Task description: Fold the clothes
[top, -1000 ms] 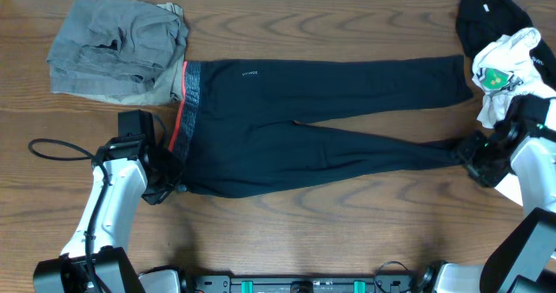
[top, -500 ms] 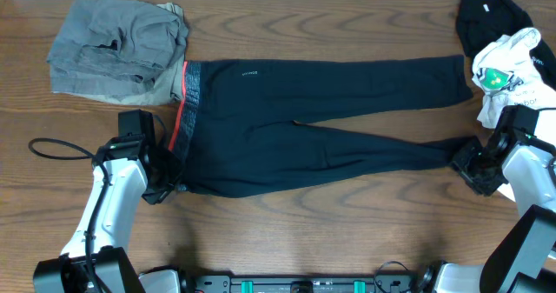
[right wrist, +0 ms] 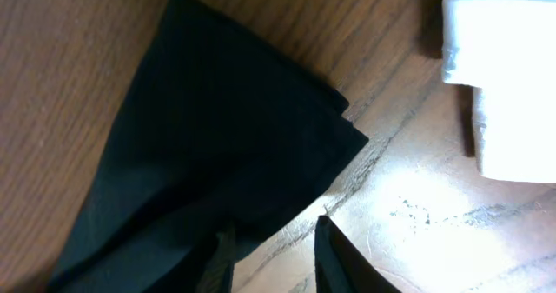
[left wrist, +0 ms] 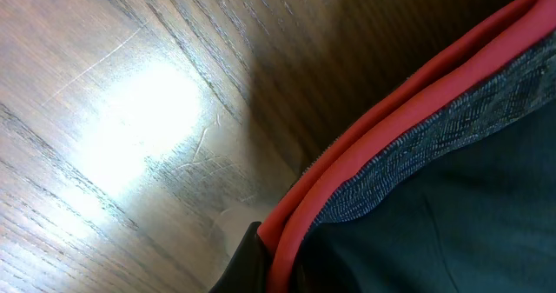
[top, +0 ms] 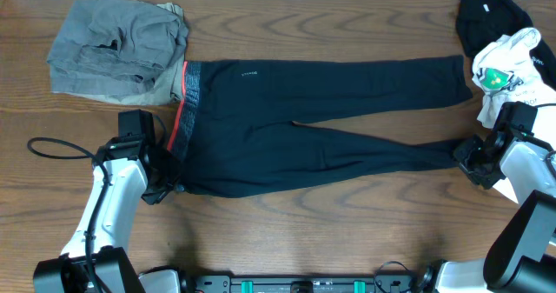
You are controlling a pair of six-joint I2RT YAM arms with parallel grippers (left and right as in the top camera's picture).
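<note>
Limp, light trousers [top: 330, 128]: left gripper [top: 172, 183] clamped on the waistband [left wrist: 417, 128] corner, right gripper [right wrist: 274, 258] fingers apart at the cuff [right wrist: 252, 145] edge, no hold yet.

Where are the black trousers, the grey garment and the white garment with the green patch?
black trousers [top: 347, 84]: overhead view, on the upper leg.
grey garment [top: 113, 41]: overhead view, middle of the pile.
white garment [top: 521, 54]: overhead view, on white cloth beside its green patch.
</note>
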